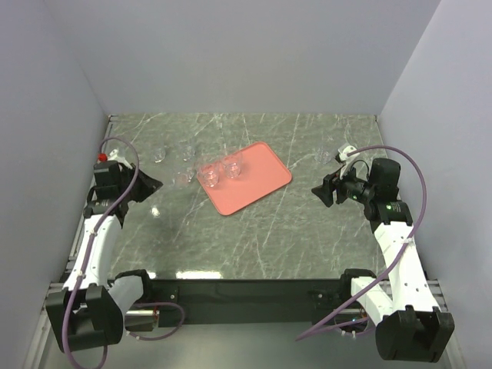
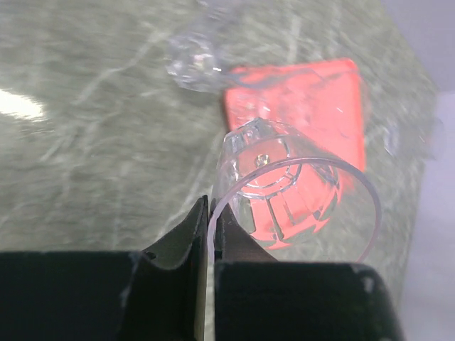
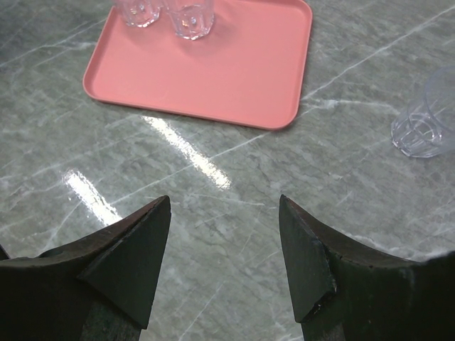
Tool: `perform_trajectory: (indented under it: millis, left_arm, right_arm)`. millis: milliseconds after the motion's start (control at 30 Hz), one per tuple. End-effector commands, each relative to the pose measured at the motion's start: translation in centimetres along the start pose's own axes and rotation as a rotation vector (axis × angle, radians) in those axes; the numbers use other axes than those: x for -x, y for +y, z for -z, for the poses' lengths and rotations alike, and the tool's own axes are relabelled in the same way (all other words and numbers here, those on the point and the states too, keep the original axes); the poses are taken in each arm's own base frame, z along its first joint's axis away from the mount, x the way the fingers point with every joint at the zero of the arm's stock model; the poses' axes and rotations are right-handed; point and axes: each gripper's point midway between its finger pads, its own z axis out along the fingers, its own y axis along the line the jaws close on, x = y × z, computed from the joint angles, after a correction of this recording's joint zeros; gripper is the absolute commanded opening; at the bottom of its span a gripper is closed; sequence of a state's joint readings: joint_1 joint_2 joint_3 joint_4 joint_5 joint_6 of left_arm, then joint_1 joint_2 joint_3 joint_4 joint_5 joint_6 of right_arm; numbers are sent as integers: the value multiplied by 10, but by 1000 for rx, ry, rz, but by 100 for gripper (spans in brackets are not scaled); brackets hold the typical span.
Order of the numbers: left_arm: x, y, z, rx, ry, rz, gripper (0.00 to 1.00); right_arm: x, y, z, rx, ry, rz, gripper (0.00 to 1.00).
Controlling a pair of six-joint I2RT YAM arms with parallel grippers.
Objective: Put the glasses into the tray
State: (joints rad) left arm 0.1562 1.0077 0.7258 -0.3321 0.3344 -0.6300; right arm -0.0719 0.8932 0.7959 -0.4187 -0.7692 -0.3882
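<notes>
Our left hand [image 2: 211, 217] is pinched tight on the rim of one glass [image 2: 298, 192], tipped on its side, left of the tray [image 1: 265, 181]. Two glasses [image 1: 209, 177] stand in the tray near its left edge. Fainter ones seem to stand on the table [image 1: 254, 238] beyond. Our right hand [image 3: 226, 206] gapes wide, empty.

Salmon-pink tray [image 1: 260, 183], white-veined grey-green table [image 1: 254, 246]

Glass [image 2: 297, 190] rim between tightly closed jaws
</notes>
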Motion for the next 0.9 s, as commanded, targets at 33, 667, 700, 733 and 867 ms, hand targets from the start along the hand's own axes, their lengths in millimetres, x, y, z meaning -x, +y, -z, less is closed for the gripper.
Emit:
perform_trajectory:
  millis: [33,667,700,733,867]
  left_arm:
    - [-2,-51,15,-246,0,-130,1]
    - [-54,-167,-15,-386,135,-384,1]
    - [-64,-171,-22,-380,162,-402,1]
    - [-64,-174,-26,-367,159,-412,1]
    - [-67,-203,-42,-356,164,-481,1]
  right_arm:
    - [8,-1,3,-5,-37,40,69]
    - [8,-2,4,-10,-39,38,69]
    - [9,-2,4,-10,-40,39,69]
    - [9,-2,5,-11,-42,41,69]
    - [9,-3,5,-14,-43,41,69]
